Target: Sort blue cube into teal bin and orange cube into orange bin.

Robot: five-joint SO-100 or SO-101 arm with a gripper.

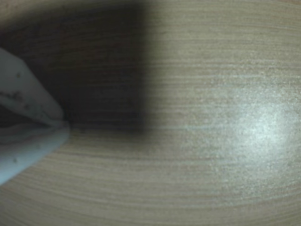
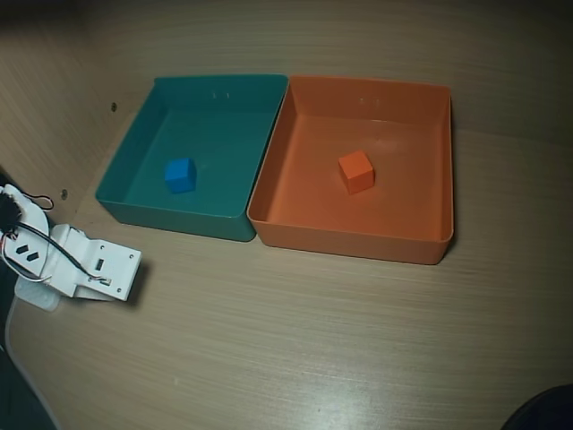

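Well, from the left overhead, my gripper (image 1: 63,125) sits folded low at the table edge, fingertips together on nothing, the blue cube (image 2: 180,175) rests inside the teal bin (image 2: 175,216), the orange cube (image 2: 356,171) inside the orange bin (image 2: 349,242), so sorting looks finished.

- Wrist view: whole pic soft, out of focus; worktop (image 1: 211,70) grain smeared, w/ a glare patch at right.
- Tool (image 1: 63,125) cut off by left edge; only pale finger (image 1: 23,89) parts show, blurred, can't tell if there's a gap btwn them.
- Overhead view: arm (image 2: 76,264) cut off at left edge; tool not made out there.
- Dark shape (image 2: 542,410) at bottom-right corner cut off, can't ID.
- Teal bin (image 2: 170,213) far-wall holes small but visible.
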